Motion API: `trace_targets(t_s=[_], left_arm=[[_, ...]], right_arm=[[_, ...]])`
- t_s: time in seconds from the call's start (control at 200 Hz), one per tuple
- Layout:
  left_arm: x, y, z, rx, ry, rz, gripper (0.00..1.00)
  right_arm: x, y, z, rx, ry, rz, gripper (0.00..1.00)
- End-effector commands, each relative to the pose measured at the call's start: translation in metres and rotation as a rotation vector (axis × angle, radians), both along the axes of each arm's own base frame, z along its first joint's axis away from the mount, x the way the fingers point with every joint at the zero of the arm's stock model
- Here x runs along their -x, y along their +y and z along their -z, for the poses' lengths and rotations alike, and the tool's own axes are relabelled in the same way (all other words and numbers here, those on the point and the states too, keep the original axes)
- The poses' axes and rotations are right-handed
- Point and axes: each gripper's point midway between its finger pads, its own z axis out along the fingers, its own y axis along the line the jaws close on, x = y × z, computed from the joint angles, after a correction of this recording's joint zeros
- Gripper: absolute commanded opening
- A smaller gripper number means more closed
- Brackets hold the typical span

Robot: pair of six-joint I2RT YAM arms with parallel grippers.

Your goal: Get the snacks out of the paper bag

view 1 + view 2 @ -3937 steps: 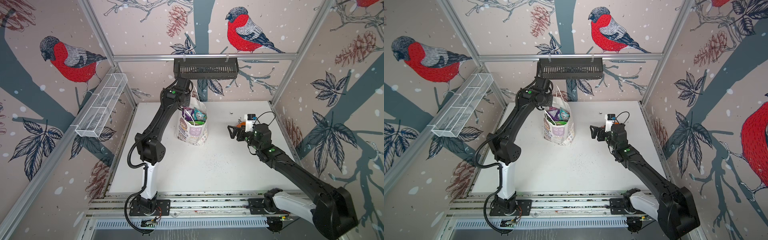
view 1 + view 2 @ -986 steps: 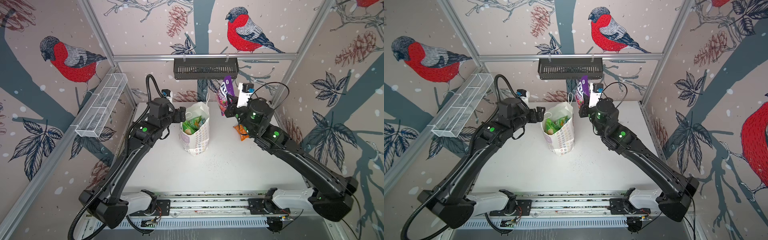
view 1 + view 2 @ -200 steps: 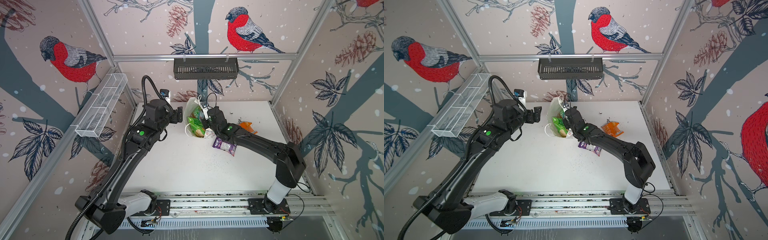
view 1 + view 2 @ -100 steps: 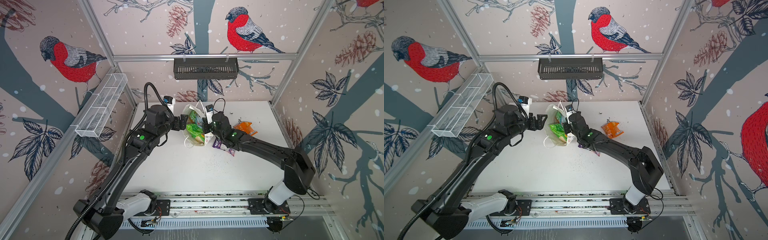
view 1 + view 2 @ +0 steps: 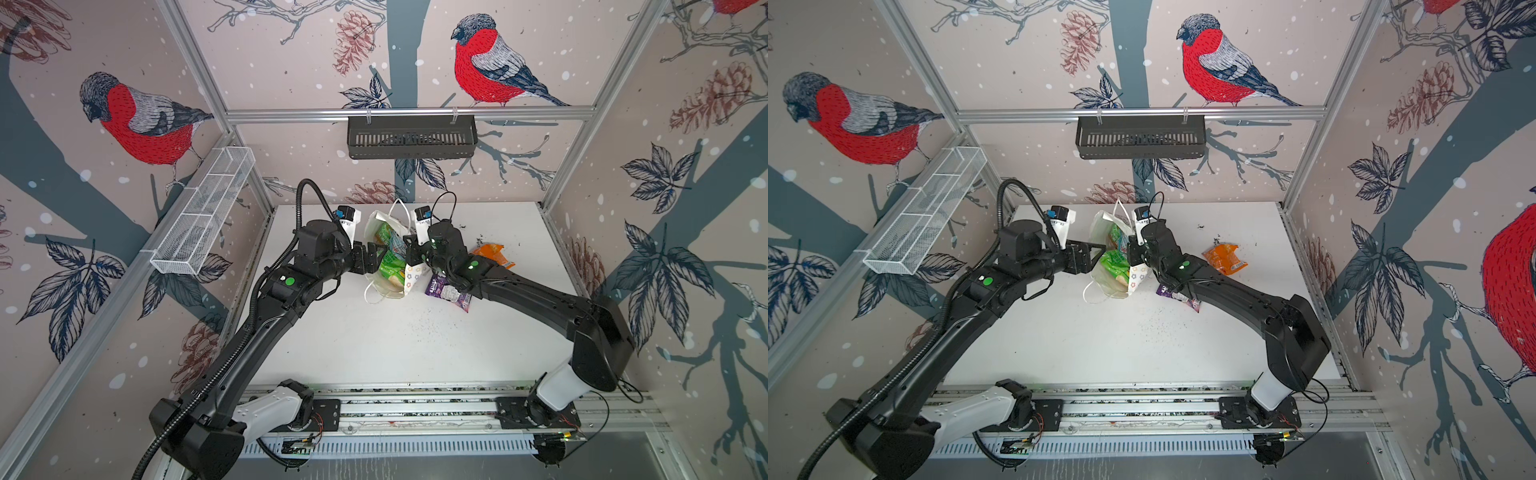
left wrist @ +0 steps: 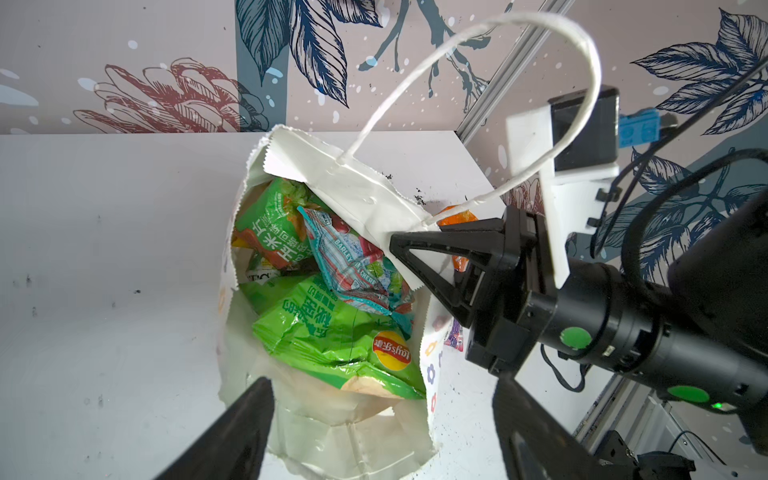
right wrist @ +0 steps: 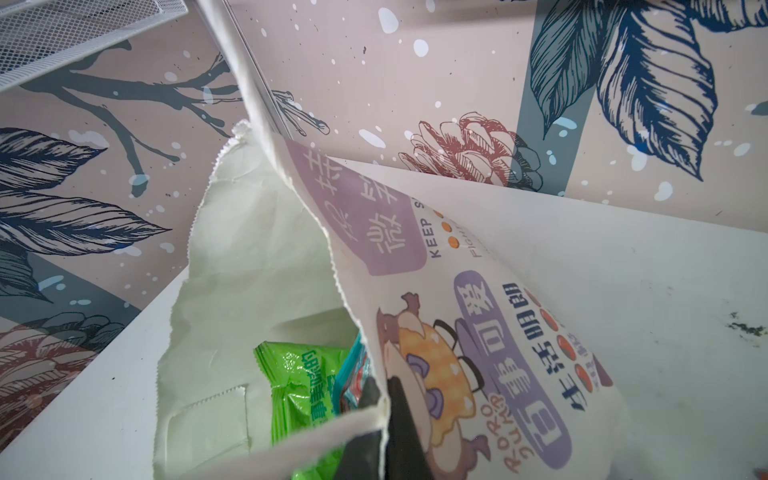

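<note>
The white paper bag leans over at the middle of the table, its mouth facing my left gripper. My right gripper is shut on the bag's rim by a cord handle. My left gripper is open at the mouth, a finger on each side of the near rim. Inside lie a large green chip bag, a teal packet and a smaller green one. An orange packet and a purple packet lie on the table right of the bag.
A black slotted basket hangs on the back wall and a white wire basket on the left wall. Dark crumbs dot the white table. My right arm passes just above the purple packet.
My left gripper has moved right, up to the bag's mouth, with its jaws much wider. My right gripper has moved left and closed on the rim, tipping the bag.
</note>
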Motion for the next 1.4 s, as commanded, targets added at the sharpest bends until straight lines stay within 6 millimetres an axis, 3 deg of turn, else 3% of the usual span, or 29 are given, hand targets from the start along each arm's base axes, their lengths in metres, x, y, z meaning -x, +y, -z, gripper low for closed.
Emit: trace_targets(t_s=[0.0,0.295,0.871,1.111,1.396], left_arm=[[0.004,-0.013,-0.003,0.061,0.014,0.059,0.82],[-0.004,-0.018,0.019,0.09,0.081,0.031,0.76],[-0.038,-0.046,0.056,0.041,0.09,-0.012,0.76],[-0.046,-0.037,0.077,0.004,0.127,-0.089,0.72],[-0.055,-0.045,0.089,0.042,0.153,-0.098,0.63]], right_arm=[[0.001,0.003,-0.013,-0.058,0.002,-0.017,0.0],[0.006,0.005,-0.019,-0.107,0.007,-0.046,0.0],[0.014,0.006,-0.029,-0.17,0.012,-0.075,0.0],[0.014,0.007,-0.033,-0.192,0.017,-0.078,0.0],[0.016,0.008,-0.033,-0.207,0.021,-0.087,0.0]])
